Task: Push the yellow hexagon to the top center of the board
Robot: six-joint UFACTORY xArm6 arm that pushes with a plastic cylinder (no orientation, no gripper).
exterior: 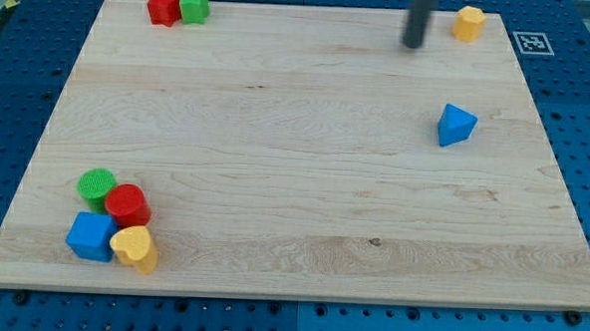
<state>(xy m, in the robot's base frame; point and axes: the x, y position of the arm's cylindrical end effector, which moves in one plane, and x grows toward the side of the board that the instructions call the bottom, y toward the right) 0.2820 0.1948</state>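
Note:
The yellow hexagon (pixel 469 23) sits at the view's top right, close to the board's top edge. My tip (pixel 413 45) is on the board just left of it and slightly lower, with a small gap between them. The dark rod comes down from the view's top edge. A blue triangle block (pixel 455 125) lies below them on the right side.
A red block (pixel 163 6) and a green star block (pixel 193 3) touch at the top left. At the bottom left a green cylinder (pixel 97 185), red cylinder (pixel 128 205), blue cube (pixel 91 236) and yellow block (pixel 135 248) cluster together. The wooden board (pixel 294 185) lies on a blue pegboard.

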